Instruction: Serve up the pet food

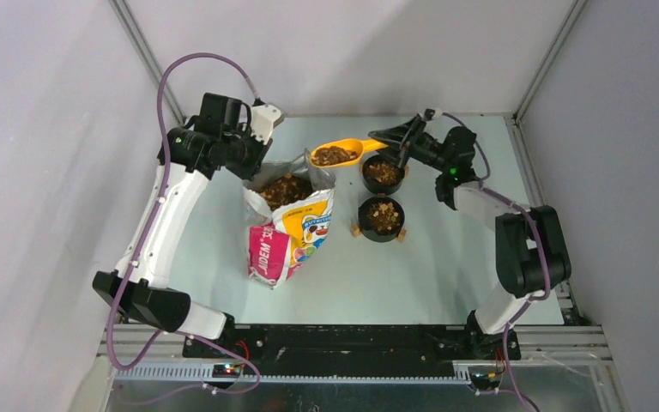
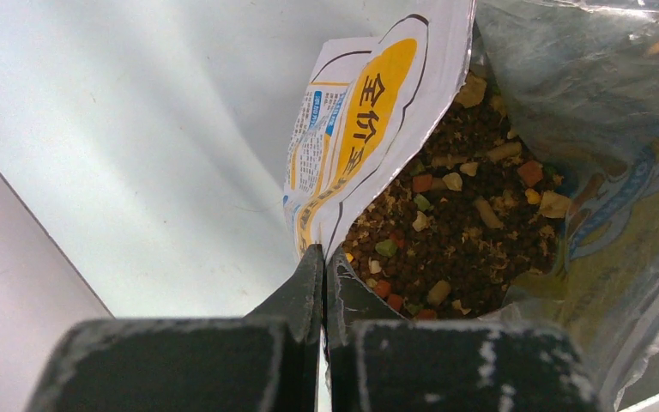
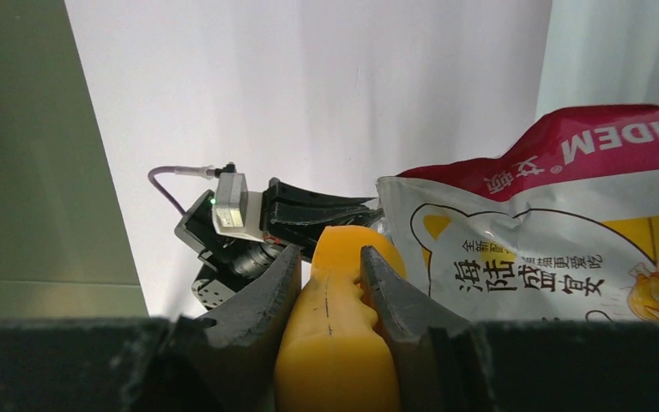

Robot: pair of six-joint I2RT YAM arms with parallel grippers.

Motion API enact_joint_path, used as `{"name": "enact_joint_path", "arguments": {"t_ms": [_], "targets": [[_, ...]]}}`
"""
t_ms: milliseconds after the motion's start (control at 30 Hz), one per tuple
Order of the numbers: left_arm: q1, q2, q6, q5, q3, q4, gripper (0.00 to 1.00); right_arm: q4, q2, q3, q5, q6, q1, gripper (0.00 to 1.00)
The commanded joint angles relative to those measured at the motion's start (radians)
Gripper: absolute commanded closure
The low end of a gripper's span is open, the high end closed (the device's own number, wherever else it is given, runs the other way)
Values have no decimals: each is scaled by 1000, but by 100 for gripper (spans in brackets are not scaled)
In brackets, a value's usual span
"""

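Observation:
The pet food (image 1: 286, 189) fills the open cartoon-cat bag (image 1: 287, 236), which lies left of centre; in the left wrist view the pet food (image 2: 463, 232) is brown with coloured bits. My left gripper (image 1: 256, 163) is shut on the bag's rim (image 2: 326, 232) and holds the mouth open. My right gripper (image 1: 388, 142) is shut on the handle (image 3: 335, 326) of the yellow scoop (image 1: 339, 154). The scoop is loaded with kibble and held above the table between the bag and the far bowl (image 1: 382, 172). The near bowl (image 1: 382, 217) also holds kibble.
The two black bowls stand close together right of the bag. The left arm's wrist shows behind the scoop in the right wrist view (image 3: 232, 232). The enclosure's grey walls rise at the back and on both sides.

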Motion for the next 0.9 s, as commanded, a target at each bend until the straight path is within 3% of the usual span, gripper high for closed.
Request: {"name": "enact_joint_path", "arguments": {"t_ms": [0,867], "targets": [[3,-51,20,1,16,67,100,1,-98,-46,5,-65,-57,100],[3,-110,-12,116,0,51,100,-189,-194,-203,140,-354,-417,100]]}}
